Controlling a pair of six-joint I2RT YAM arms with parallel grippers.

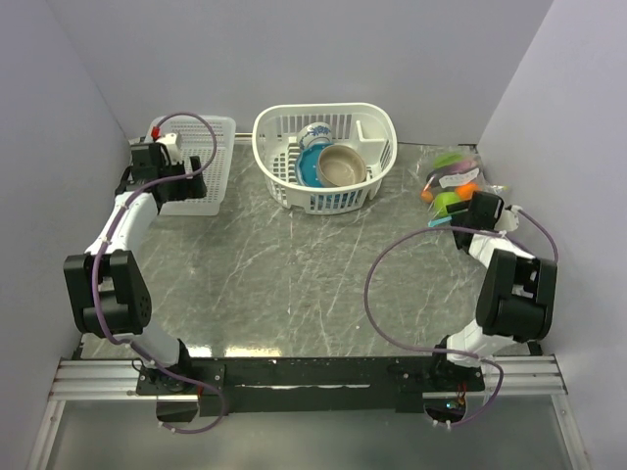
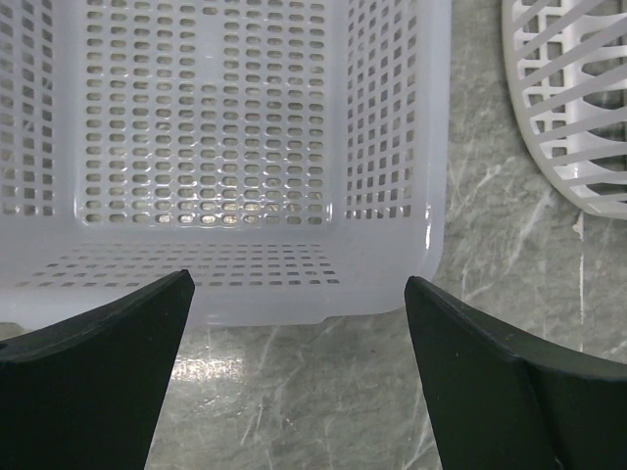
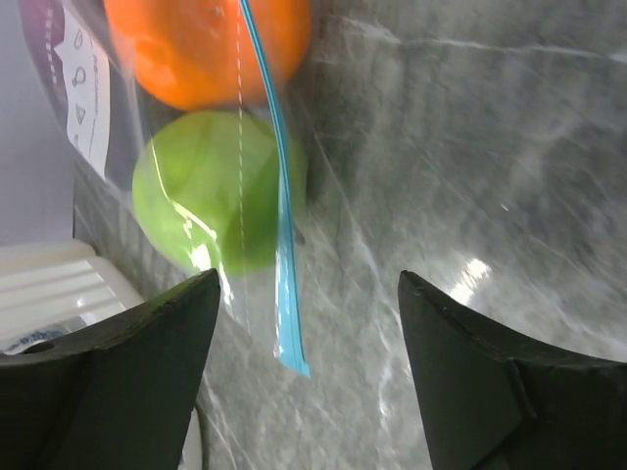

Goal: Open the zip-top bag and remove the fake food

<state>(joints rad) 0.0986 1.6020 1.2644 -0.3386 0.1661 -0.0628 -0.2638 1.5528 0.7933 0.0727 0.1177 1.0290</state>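
Observation:
The zip-top bag (image 1: pixel 453 184) lies at the table's far right, clear plastic with the fake food inside. In the right wrist view its teal-blue zip strip (image 3: pixel 284 245) runs down towards me, beside a green round fruit (image 3: pixel 211 191) and an orange ball (image 3: pixel 201 44), with a dark purple piece (image 3: pixel 39 29) at the top left. My right gripper (image 3: pixel 309 279) is open, and the strip's loose end hangs between the jaws, nearer the left finger and touching neither. My left gripper (image 2: pixel 299 279) is open and holds nothing, just short of the white mesh tray (image 2: pixel 245 294).
A white basket (image 1: pixel 276 176) at the back centre holds a blue bowl (image 1: pixel 312 168) and a tan bowl (image 1: pixel 342 164). The mesh tray (image 1: pixel 208 166) sits at the back left. Side walls stand close to both arms.

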